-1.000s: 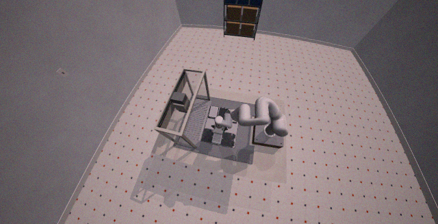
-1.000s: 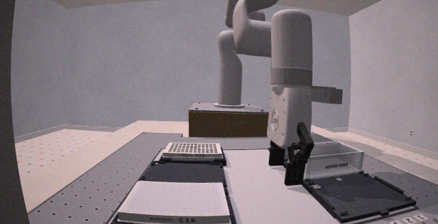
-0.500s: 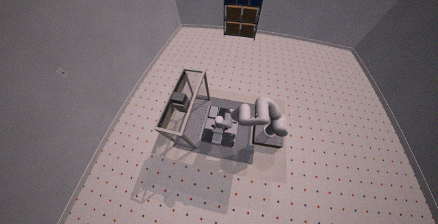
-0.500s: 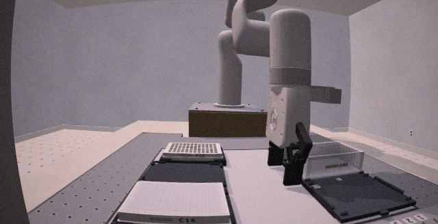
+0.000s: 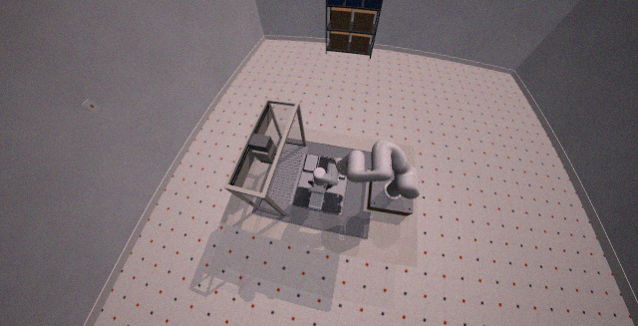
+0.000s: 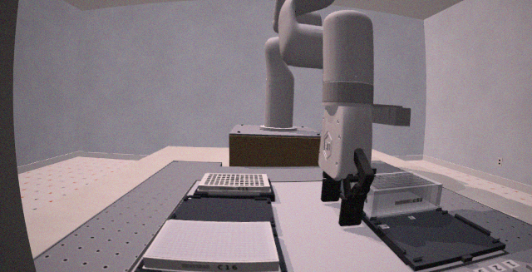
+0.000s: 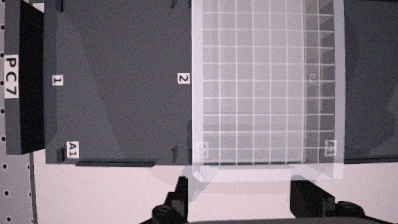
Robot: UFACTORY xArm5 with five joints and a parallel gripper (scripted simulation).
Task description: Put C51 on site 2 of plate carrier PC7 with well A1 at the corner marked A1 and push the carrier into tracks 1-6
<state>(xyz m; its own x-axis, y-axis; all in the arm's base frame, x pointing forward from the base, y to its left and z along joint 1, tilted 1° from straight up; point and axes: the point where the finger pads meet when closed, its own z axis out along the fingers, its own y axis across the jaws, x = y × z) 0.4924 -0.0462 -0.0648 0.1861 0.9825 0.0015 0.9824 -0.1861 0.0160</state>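
PC7 (image 6: 440,236) (image 7: 115,90) lies on the apron, its handle (image 7: 31,80) at the left of the wrist view. C51 (image 5: 316,199) (image 6: 405,199) (image 7: 252,90), a clear deep-well block, stands upright over site 2 and looks level; its locators are mostly hidden. Its long-side label faces site 3. Sites 1 and 3 are empty. My gripper (image 6: 340,212) (image 7: 239,193) is open and empty, low beside the block's short end, fingertips clear of it. C15 (image 6: 233,180) is on S1, C16 (image 6: 212,240) on S3; the S2 nest (image 6: 229,209) between them is empty.
The rails (image 5: 289,173) lie under an open frame (image 5: 281,147) beyond the apron (image 6: 307,239). Track numbers (image 6: 508,264) show at the lower right of the exterior view. A grey box (image 5: 260,143) hangs on the frame. No lit lamp can be made out.
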